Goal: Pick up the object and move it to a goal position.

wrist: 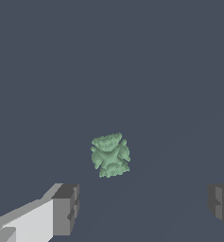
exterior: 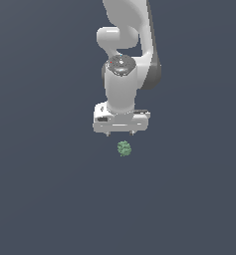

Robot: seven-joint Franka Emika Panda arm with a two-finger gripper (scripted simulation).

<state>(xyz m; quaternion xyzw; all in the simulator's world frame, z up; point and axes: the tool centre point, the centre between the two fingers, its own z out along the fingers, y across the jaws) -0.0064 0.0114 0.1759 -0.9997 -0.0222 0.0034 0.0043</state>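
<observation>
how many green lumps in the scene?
1. The green lump lies on the dark floor just below the open claw, apart from its fingertips. Nothing suggests another, though the arm hides some floor.

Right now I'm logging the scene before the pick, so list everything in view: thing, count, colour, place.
small bumpy roundish green lump: one, mottled green, lying on the surface below the gripper, untouched.
flat plain surface: one, dark blue-grey, fills both views.
white Panda arm: one, white with grey joints, reaching down from the top of the exterior view.
white gripper: one, white body with dark grey fingers, open, above the lump.
</observation>
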